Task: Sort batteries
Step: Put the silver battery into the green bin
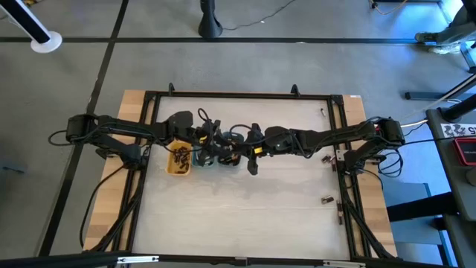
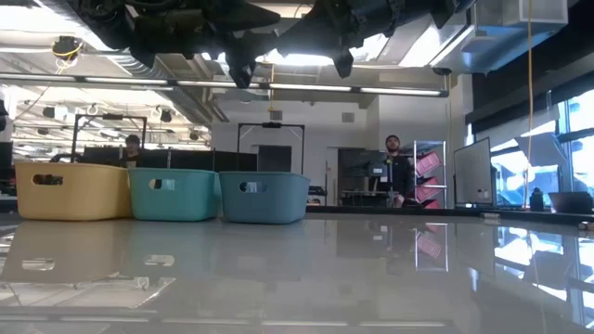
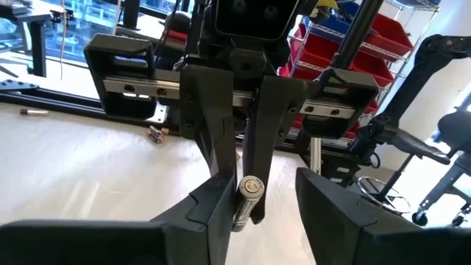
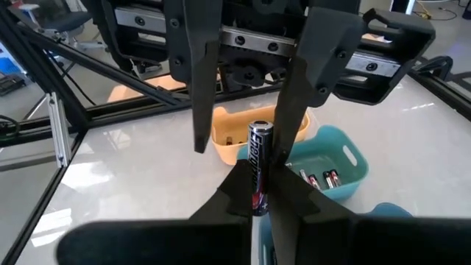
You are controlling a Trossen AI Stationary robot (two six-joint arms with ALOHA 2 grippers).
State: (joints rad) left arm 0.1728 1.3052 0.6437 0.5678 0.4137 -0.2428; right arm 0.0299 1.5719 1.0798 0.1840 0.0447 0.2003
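Observation:
My right gripper (image 4: 263,188) is shut on one battery (image 4: 259,156), a dark cylinder with a silvery end (image 3: 252,185), held in the air over the trays. My left gripper (image 3: 265,195) faces it from the table's left side. It is open, with one finger on either side of the battery. A yellow tray (image 1: 178,160), a teal tray (image 2: 172,193) and a grey-blue tray (image 2: 263,197) stand side by side on the table below. More batteries lie in the yellow tray (image 1: 181,154) and the teal tray (image 4: 321,179). My right gripper pinches the battery between its two fingers. The fingers come about level from the table's right side and lie across the battery, which stands about upright at their tips. The battery is clear of the table. My left gripper has one finger (image 3: 217,210) close beside the battery; whether it touches, I cannot tell.
Both arms meet above the trays at the table's left middle (image 1: 223,145). A few small loose pieces lie near the right edge (image 1: 327,158) (image 1: 327,199). A black frame (image 1: 245,94) runs round the table. People stand in the room beyond (image 2: 394,172).

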